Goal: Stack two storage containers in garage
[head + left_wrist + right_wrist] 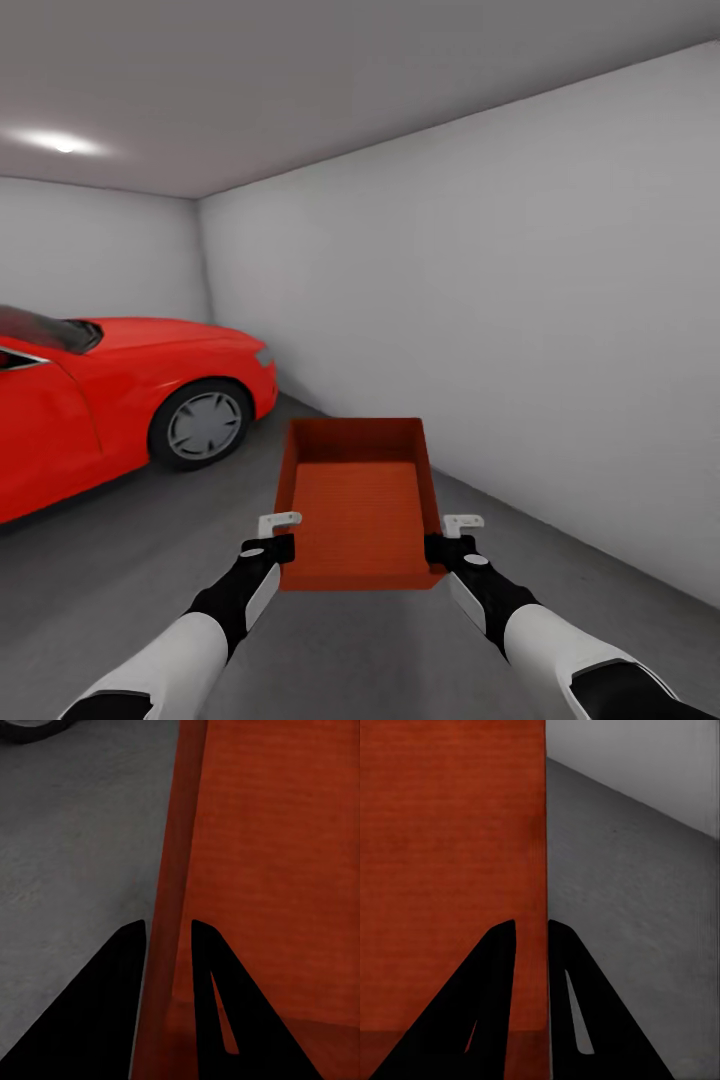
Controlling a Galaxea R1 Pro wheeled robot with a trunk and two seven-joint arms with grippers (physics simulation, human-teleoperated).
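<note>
Carrying one orange-red bin point(358, 505) out in front of me, I am holding it with both arms at once, one gripper on each long side near the end closest to me. My left gripper point(280, 535) is pinching the left wall: in the left wrist view its two dark fingers point(97, 1020) are standing either side of the thin wall point(174, 915), one inside the bin and one outside. My right gripper point(462, 535) is doing the same on the right wall, with the wall edge point(546, 892) running up between its fingers point(472, 1020). Both are closed narrow on those walls. I judge the two-sided grip is what is keeping the bin level, since its walls are thin and it has no handles or lid.

The bin is hanging in the air with its open top up and nothing inside it. Below and beyond it is lying the dark grey concrete floor point(140, 560) of the garage, so I am already in the room where the stack belongs. I am seeing only this one bin.

Further off, on my left, a red car point(120, 390) is parked with its front wheel point(203, 424) facing me. On my right a plain white wall point(520, 330) is running back to the far corner. I reckon the open floor between car and wall suits setting the bin down.
</note>
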